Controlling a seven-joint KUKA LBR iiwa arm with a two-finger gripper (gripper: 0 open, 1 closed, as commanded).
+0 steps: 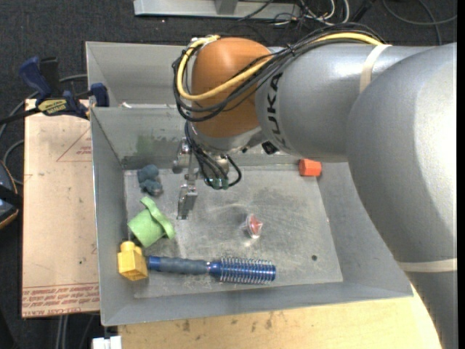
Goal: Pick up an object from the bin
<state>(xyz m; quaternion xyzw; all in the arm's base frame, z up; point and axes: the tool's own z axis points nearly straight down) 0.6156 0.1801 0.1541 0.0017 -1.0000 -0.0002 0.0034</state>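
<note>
My gripper (187,201) hangs below the orange wrist cover over the left-middle of the bin floor, with nothing seen in it. Just left of and below it lies a light green cup-like thing (148,226), tipped on its side. A small grey-blue lump (150,180) sits up and to the left of the gripper, near the bin's back left corner. A small clear wrapper with a red spot (253,226) lies to the right of the gripper on bare floor.
A blue hairbrush (214,269) lies along the front of the bin, its handle pointing left to a yellow block (132,261). An orange block (310,168) rests at the back right. The arm covers the right side of the bin.
</note>
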